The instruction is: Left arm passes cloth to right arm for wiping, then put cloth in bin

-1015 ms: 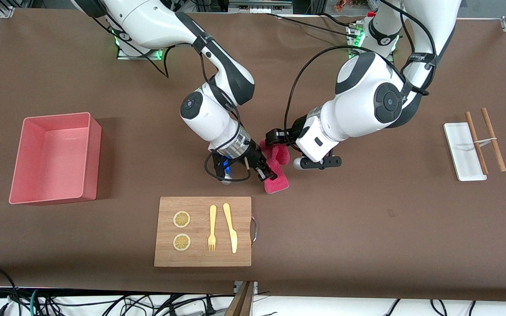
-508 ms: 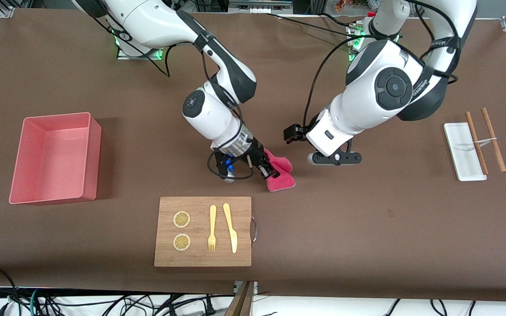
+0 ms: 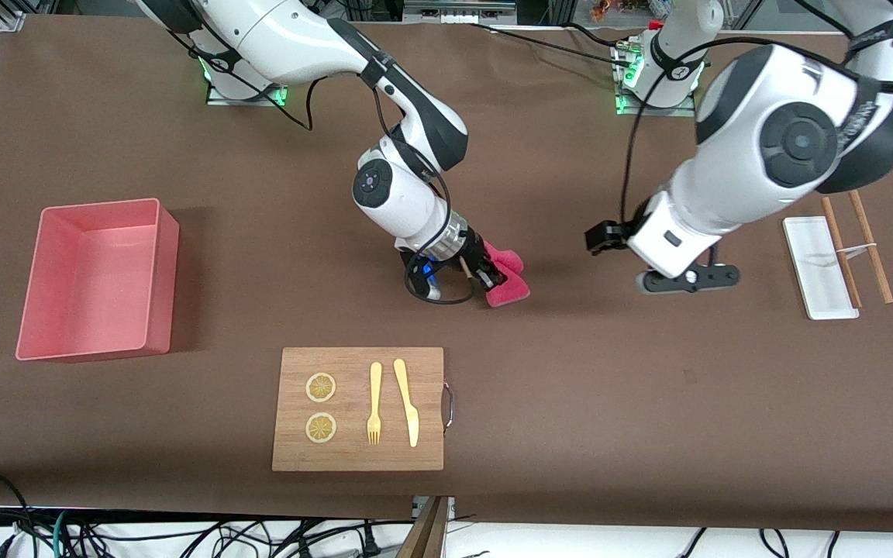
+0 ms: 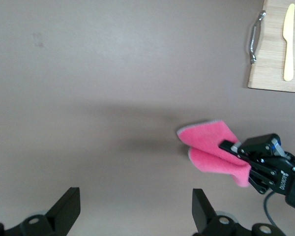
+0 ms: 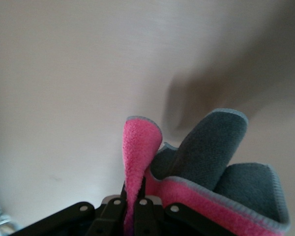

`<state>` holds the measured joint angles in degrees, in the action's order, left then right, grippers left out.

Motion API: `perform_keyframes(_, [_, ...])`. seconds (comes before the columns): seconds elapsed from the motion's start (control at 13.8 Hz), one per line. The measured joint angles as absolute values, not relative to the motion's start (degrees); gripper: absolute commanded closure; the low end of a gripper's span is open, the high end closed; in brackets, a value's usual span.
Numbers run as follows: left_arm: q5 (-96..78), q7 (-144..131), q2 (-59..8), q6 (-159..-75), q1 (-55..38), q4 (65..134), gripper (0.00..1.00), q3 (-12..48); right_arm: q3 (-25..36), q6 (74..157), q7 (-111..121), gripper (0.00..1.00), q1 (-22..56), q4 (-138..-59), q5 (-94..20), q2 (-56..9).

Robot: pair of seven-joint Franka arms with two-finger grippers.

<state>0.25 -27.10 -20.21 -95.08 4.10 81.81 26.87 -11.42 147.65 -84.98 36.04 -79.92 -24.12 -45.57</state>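
Front view: the right gripper has its fingers clamped on the cloth over the table; the bin holds nothing, and the white tray carries two sticks. Left wrist view: the left gripper has its fingers spread wide with nothing between them. Right wrist view: a pink fold of cloth rises from between the fingers.

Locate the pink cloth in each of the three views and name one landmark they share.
Front view: the cloth is pinched in the right hand, over bare table.
Left wrist view: cloth low in the picture, clamped by the right hand.
Right wrist view: cloth bunched between the fingers.
Shared landmark: the brown table.
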Motion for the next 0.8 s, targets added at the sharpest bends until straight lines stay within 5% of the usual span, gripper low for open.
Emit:
perform_keyframes(0.36, [0.3, -9.7, -19.6, -92.2, 14.8, 81.8, 0.00, 26.5, -10.3, 137.1, -82.5, 1.00, 35.2, -82.2, -19.4, -45.6])
perform_keyframes(0.8, [1.7, -0.7, -18.8, -92.2, 18.3, 82.0, 0.00, 24.2, -1.4, 123.8, -65.2, 1.00, 32.7, -83.9, -18.6, -45.4])
